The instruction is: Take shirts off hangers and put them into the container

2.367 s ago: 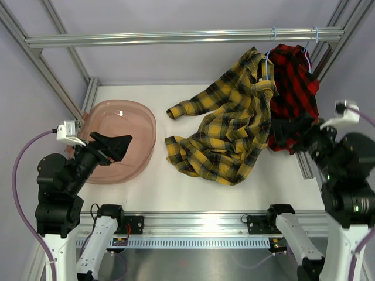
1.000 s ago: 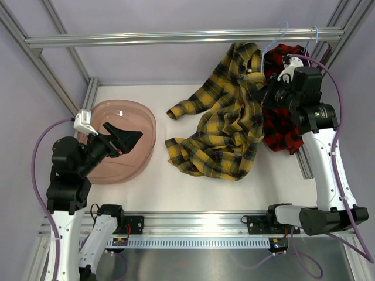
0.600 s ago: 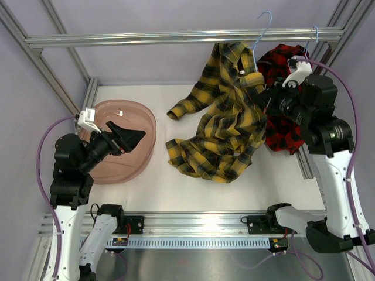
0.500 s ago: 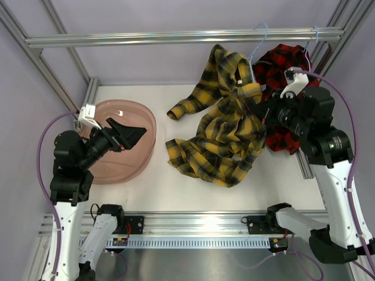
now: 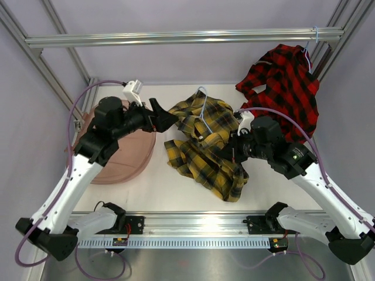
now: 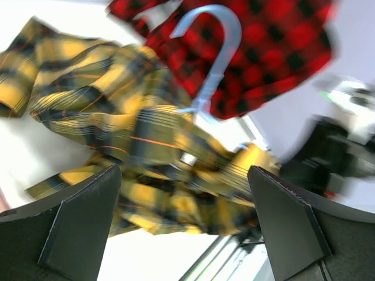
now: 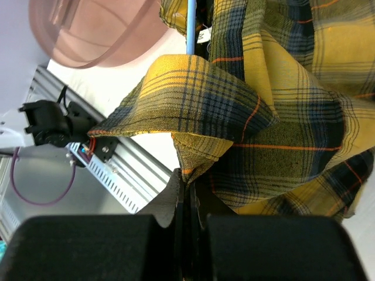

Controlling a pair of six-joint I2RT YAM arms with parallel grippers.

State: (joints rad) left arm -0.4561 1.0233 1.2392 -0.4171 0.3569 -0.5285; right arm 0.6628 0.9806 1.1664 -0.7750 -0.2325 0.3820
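Right now the first shirt is being stripped off its hanger; nothing is binned yet.

Nearest the bases, the right gripper (image 7: 187,185) is pinching a fold of the yellow-and-black shirt (image 5: 205,161), with its jaws pressed together on the cloth. The rest of that shirt is lying crumpled mid-table (image 5: 176,193), right of the container (image 5: 126,164) and apart from it. No shirt is showing in the container, though the left arm is covering part of it.

The light-blue hanger (image 5: 203,110) is sitting in the shirt's upper part, off the rail, with its hook pointing toward the back. The left gripper (image 6: 184,175) is hovering just beside the shirt on the container side, facing the hanger. Its fingers are spread wide and it is holding nothing.

Farthest back, the red-and-black shirt (image 5: 287,82) is hanging on the second hanger (image 5: 316,35) from the frame rail (image 5: 176,38), and neither arm is touching it.

Judgement: it is early in the task, with both shirts left to bin. The next move looks like the left gripper closing on the hanger wire while the right one pulls the cloth clear. The wire is thin, so the jaws need centring on it without catching fabric. Cloth snagging on the hanger shoulders is the likely failure. After that the shirt goes left into the container.
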